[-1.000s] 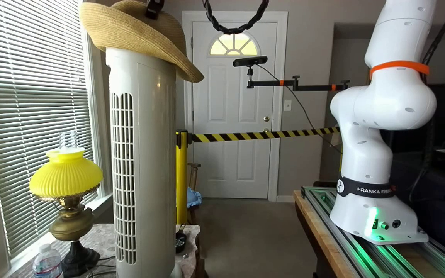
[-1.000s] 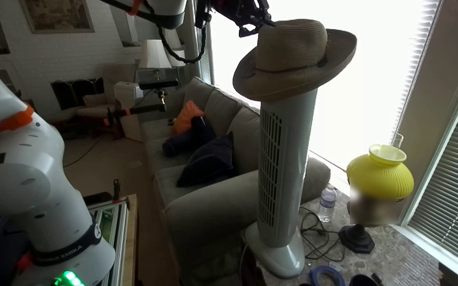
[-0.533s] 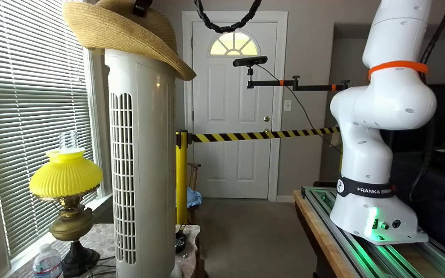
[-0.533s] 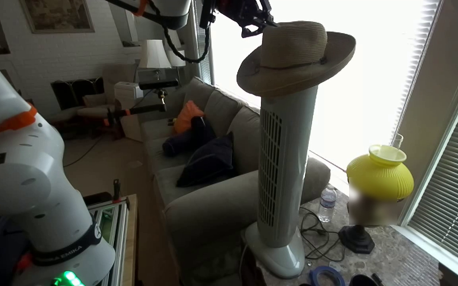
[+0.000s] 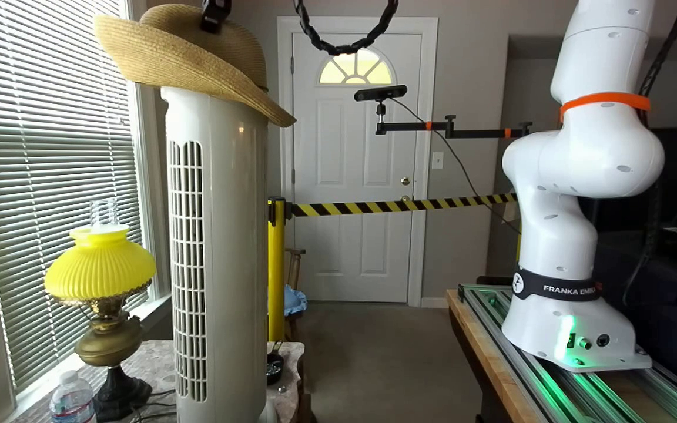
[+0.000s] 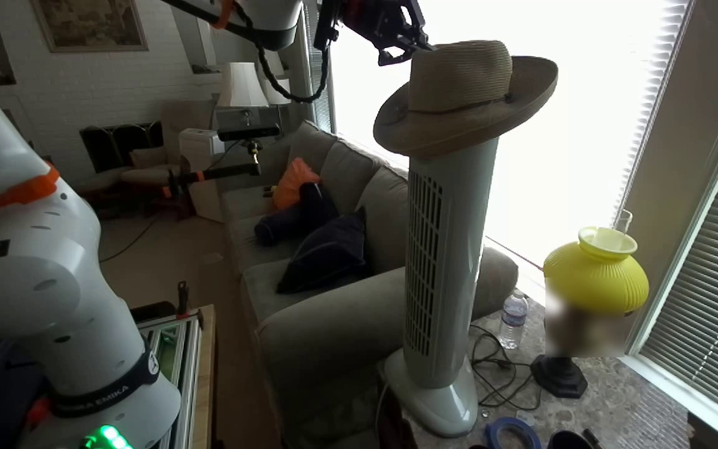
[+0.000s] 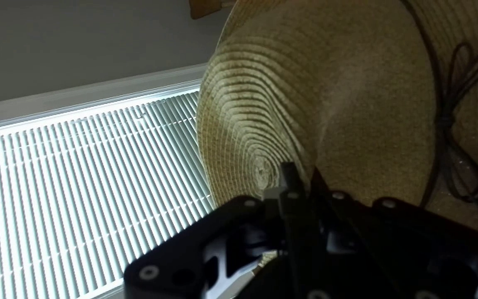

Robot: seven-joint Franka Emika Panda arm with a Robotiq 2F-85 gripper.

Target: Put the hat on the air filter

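Observation:
The tan straw hat [image 5: 191, 59] is over the top of the white tower air filter [image 5: 235, 235], tilted, with its brim hiding the tower's top. The hat [image 6: 459, 78] and the air filter [image 6: 459, 237] also show in an exterior view, brim lower on the sofa side. Whether the hat rests on the tower cannot be told. My gripper [image 6: 426, 45] is at the top of the crown. In the wrist view the gripper [image 7: 303, 172] is shut on a fold of the hat's crown [image 7: 367, 112]; a dark cord is tied around it. The air filter is hidden there.
A lamp with a yellow glass shade [image 5: 100, 264] and a water bottle [image 5: 73, 399] stand beside the tower on the stone-topped table [image 6: 621, 399]. Cables and blue tape [image 6: 513, 431] lie there. A window with blinds [image 5: 50, 147] is close behind; a sofa [image 6: 334, 318] is alongside.
The hat, held by my gripper, first shifted left in an exterior view, then moved down a little, its brim now covering more of the tower's top. The tower has not moved.

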